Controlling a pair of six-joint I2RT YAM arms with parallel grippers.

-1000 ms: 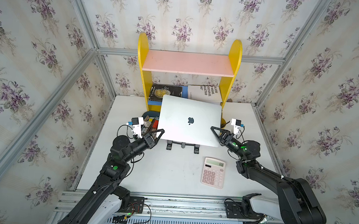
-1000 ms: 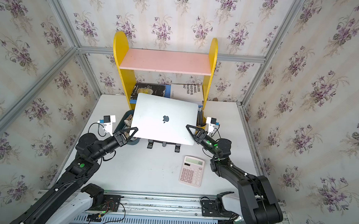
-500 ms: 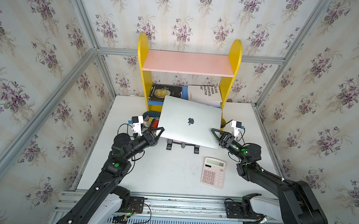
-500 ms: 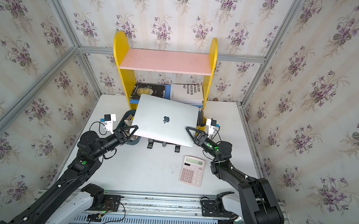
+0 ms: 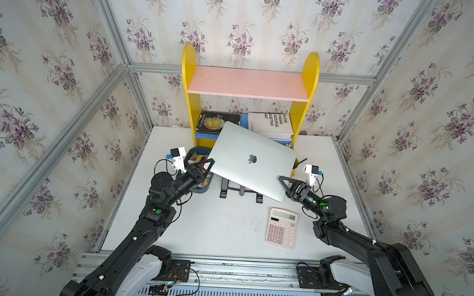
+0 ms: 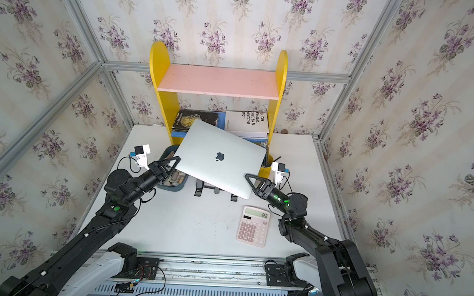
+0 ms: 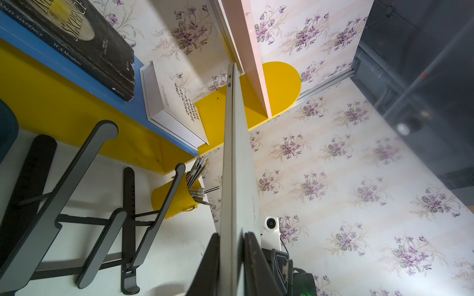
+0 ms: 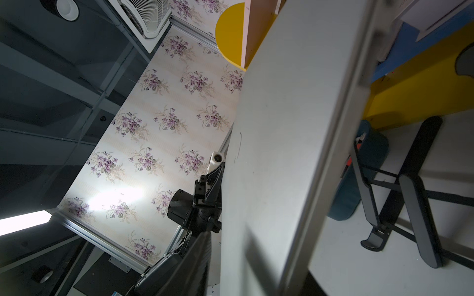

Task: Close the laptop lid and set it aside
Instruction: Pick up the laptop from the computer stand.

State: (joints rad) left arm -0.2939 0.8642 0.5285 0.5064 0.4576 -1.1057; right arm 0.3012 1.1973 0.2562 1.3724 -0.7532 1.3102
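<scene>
Silver-grey and shut flat, the one laptop [image 5: 250, 161] hangs clear of the white table [image 5: 210, 232], skewed so that its 9 o'clock side lies farther back than its 3 o'clock side; the laptop lid [image 6: 218, 156] faces up with its logo showing. Two grippers meet it. The left gripper [image 5: 207, 165] clamps the laptop's 9 o'clock edge, and the left wrist view shows the thin edge pinched between both fingers [image 7: 213, 266]. The right gripper [image 5: 283, 180] straddles the corner at about 4 o'clock, one finger lying over the lid; it does not squeeze tight, since its fingers are part open. Below the laptop stands one black folding stand [image 5: 223, 193], apart from it. One pink calculator [image 5: 281, 227] lies at 5 o'clock of the laptop, well clear. At 12 o'clock stands one yellow shelf [image 5: 188, 94] with a pink board [image 5: 249, 83], holding two books: a dark one [image 5: 212, 121] and a white one [image 5: 271, 124]. One dark blue bin [image 5: 195, 190] sits under the left gripper, and one yellow pencil cup [image 7: 174, 202] stands beyond the stand.
</scene>
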